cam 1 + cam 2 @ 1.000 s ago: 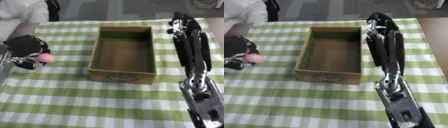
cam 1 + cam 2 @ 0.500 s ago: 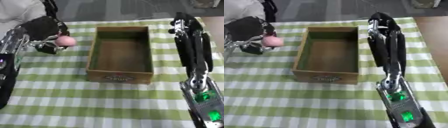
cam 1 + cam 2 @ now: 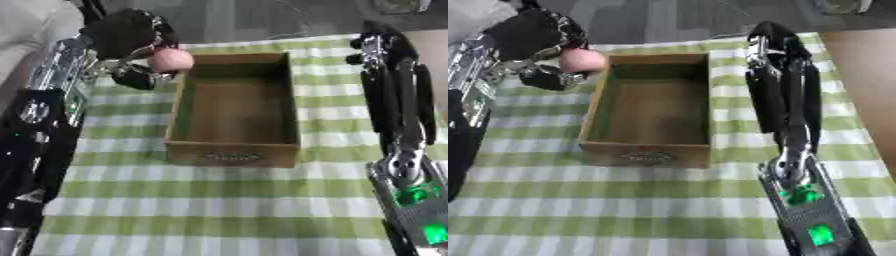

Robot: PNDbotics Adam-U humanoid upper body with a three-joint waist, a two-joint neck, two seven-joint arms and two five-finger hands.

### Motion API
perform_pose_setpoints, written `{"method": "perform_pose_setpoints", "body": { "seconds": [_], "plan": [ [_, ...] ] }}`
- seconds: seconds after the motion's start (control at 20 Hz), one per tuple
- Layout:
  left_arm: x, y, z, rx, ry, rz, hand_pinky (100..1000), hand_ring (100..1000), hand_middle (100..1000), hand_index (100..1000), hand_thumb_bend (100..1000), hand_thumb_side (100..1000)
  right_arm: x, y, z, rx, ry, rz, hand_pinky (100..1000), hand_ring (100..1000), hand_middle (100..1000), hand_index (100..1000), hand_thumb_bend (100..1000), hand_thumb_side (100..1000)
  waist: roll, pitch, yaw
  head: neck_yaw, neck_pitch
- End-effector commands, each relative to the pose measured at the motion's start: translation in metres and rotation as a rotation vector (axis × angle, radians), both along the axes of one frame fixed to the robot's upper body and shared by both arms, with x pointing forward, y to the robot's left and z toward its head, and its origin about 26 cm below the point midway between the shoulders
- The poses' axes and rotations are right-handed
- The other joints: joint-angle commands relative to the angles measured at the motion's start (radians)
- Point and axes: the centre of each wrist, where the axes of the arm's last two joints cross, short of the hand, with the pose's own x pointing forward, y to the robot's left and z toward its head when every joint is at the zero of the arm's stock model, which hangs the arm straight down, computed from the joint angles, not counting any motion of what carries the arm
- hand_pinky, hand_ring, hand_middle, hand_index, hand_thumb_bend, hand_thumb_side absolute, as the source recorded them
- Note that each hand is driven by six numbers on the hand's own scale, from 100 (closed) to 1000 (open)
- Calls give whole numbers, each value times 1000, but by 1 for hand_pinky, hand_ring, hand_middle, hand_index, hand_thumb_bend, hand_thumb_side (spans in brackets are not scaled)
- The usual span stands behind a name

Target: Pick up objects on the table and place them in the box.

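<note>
Left robot hand (image 3: 131, 37) curled round pink ball (image 3: 171, 60), held at far-left rim of box (image 3: 232, 150); early release risks ball bouncing off rim onto desk (image 3: 219, 210). Right robot hand (image 3: 776, 45) beside box, fingers straight, idle

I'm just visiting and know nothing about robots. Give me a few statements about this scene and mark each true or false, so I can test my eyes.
1. The left robot hand holds a pink ball. True.
2. The ball already lies inside the box. False: it is held at the box's far left corner.
3. The tablecloth is green and white checked. True.
4. The right robot hand holds a cup. False: it holds nothing.
5. The box is full. False: it looks empty.
</note>
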Motion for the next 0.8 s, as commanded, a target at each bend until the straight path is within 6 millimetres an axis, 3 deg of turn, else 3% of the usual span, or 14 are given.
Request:
{"method": "perform_pose_setpoints", "body": {
  "seconds": [0.05, 0.5, 0.8],
  "plan": [
    [0, -4, 13, -52, -21, 4, 119, 327, 314, 505, 100, 278, -3, 3, 9, 6, -44, 17, 874, 677, 677, 860, 100, 938, 0, -17, -9, 12, -15],
    [7, -13, -3, -100, 52, 16, 104, 316, 306, 497, 100, 273, -3, 6, 13, 11, -61, 32, 875, 678, 679, 860, 100, 939, 8, -15, -55, 38, -24],
    [13, -18, -16, -102, 127, 27, 114, 321, 309, 505, 100, 364, -3, 8, 14, 15, -72, 37, 876, 678, 679, 860, 100, 939, 13, -13, -77, 52, -29]
  ]
}}
